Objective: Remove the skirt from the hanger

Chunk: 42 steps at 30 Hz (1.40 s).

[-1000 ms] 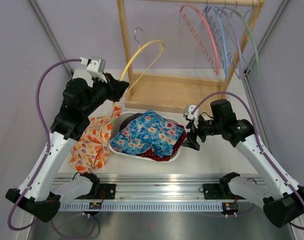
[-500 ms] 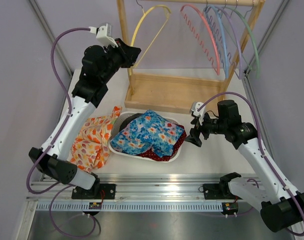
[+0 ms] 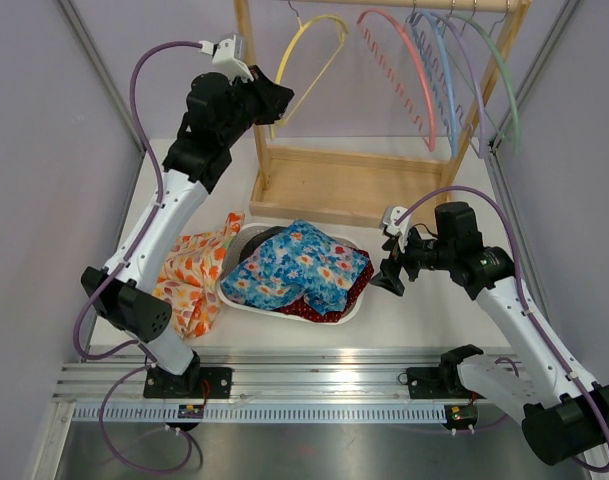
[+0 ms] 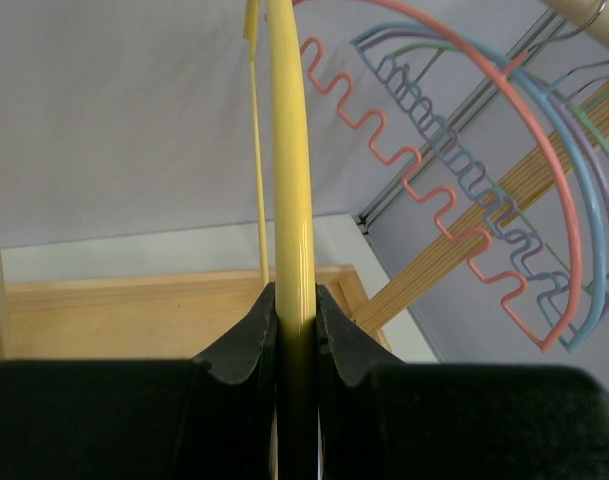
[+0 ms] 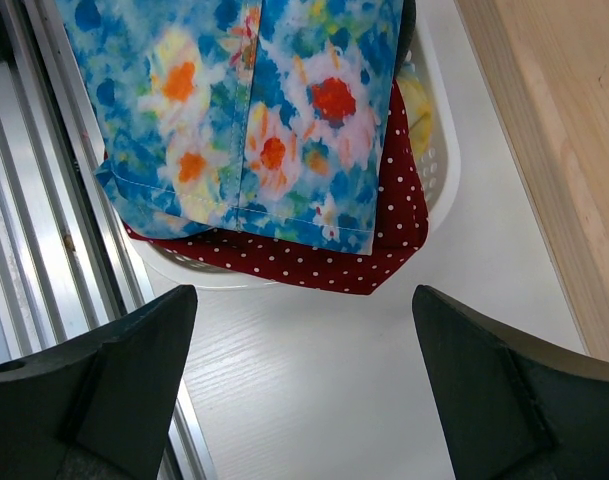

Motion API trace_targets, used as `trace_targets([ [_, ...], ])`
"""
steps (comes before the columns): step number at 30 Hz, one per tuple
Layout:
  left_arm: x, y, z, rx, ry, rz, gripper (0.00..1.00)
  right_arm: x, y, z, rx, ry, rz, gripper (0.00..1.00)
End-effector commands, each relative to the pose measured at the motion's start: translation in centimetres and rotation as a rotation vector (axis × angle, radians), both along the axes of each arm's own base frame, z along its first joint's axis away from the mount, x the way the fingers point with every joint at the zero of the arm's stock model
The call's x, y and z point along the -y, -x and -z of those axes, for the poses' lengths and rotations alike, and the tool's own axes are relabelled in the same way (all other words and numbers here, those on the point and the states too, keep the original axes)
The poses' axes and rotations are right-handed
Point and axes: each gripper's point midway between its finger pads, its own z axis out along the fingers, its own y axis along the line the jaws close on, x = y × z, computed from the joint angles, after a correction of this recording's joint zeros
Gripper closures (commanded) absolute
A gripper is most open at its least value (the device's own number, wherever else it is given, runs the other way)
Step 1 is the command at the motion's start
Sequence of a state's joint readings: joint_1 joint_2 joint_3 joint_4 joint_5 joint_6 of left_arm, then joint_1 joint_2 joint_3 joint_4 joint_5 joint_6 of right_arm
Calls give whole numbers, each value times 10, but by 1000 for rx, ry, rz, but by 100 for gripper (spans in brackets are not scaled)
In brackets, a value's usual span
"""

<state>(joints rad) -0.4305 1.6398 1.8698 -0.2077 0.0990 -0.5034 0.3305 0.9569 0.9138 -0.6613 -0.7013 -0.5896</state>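
The wooden rack [image 3: 349,188] walls off the back of the table; hangers [image 3: 444,95] crowd its rail, the yellow hanger [image 4: 289,150] at their left. The basket [image 3: 269,308] fills the middle, with orange cloth [image 3: 184,285] just beside it on the left. Bare table [image 3: 424,312] lies open under the right gripper [image 3: 384,278].

Left end effector [image 3: 275,99] up high, clamped; right end effector [image 3: 381,282] low, agape.

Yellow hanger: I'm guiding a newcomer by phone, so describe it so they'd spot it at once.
Find the wooden rack at the table's far side, then its top rail. At the rail's left end is the yellow hanger: bare, the only yellow one, and gripped by the left pincer.
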Motion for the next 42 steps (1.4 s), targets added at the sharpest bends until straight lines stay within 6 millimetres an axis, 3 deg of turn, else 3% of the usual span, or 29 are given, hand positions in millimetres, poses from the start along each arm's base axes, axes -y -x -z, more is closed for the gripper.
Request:
trace_targets([
  [1, -3, 5, -19, 67, 10, 0, 100, -2, -2, -8, 49, -17, -24, 3],
  [2, -3, 8, -19, 74, 11, 8, 100, -2, -2, -8, 52, -17, -27, 3],
  [4, -6, 17, -20, 91, 15, 17, 87, -2, -1, -8, 52, -16, -29, 3],
  [5, -5, 23, -22, 99, 11, 34, 61, -1, -1, -8, 54, -13, -31, 2],
  [8, -7, 47, -39, 134, 4, 81, 31, 0, 0, -7, 57, -4, -38, 2],
  [12, -28, 84, -55, 174, -5, 65, 18, 3, -1, -7, 61, 1, -30, 2],
  [13, -32, 88, -40, 147, -23, 52, 15, 4, -2, -7, 62, 2, -28, 2],
  [14, -49, 108, -56, 188, -5, 16, 13, 5, -2, -7, 63, 4, -25, 2],
  [15, -55, 114, -49, 182, -11, -4, 8, 6, -3, -7, 63, 4, -22, 2],
  [16, -61, 117, -27, 150, -27, -26, 6, 6, -3, -7, 62, 4, -17, 2],
  [17, -78, 133, -31, 167, -11, -78, 4, 7, -5, -7, 64, 4, -14, 2],
  [19, -98, 142, -15, 121, 5, -160, 2, 8, -6, -7, 62, 5, -7, 2],
  [20, -113, 138, 12, 60, -9, -248, 2, 9, -6, -7, 61, 4, -1, 2],
  [22, -138, 153, 35, -27, 41, -358, 1, 10, -8, -6, 57, 5, 6, 2],
  [24, -173, 159, 81, -183, 87, -563, 1, 12, -10, -6, 56, 4, 20, 2],
  [26, -207, 166, 114, -291, 108, -773, 1, 14, -13, -7, 59, 2, 33, 2],
  [27, -218, 177, 146, -408, 113, -856, 1, 15, -14, -7, 57, 3, 41, 2],
  [30, -241, 195, 205, -633, 85, -1035, 1, 18, -16, -6, 52, 1, 57, 1],
  [33, -239, 193, 246, -791, 94, -1050, 1, 19, -17, -4, 46, 1, 60, 1],
  [34, -238, 194, 269, -849, 79, -1044, 1, 19, -18, -4, 45, 2, 61, 1],
  [36, -227, 184, 288, -913, 162, -977, 1, 20, -18, -3, 40, 3, 64, 1],
  [37, -236, 185, 308, -968, 190, -1000, 1, 21, -18, -3, 41, 2, 68, 1],
  [38, -227, 178, 320, -1022, 242, -948, 1, 21, -19, -3, 40, 0, 69, 1],
  [39, -236, 177, 332, -1067, 275, -971, 1, 21, -19, -2, 40, 1, 70, 1],
  [41, -229, 176, 362, -1186, 285, -942, 1, 22, -19, -3, 39, -2, 73, 1],
  [42, -234, 173, 369, -1210, 293, -949, 2, 22, -19, -2, 37, -1, 72, 1],
])
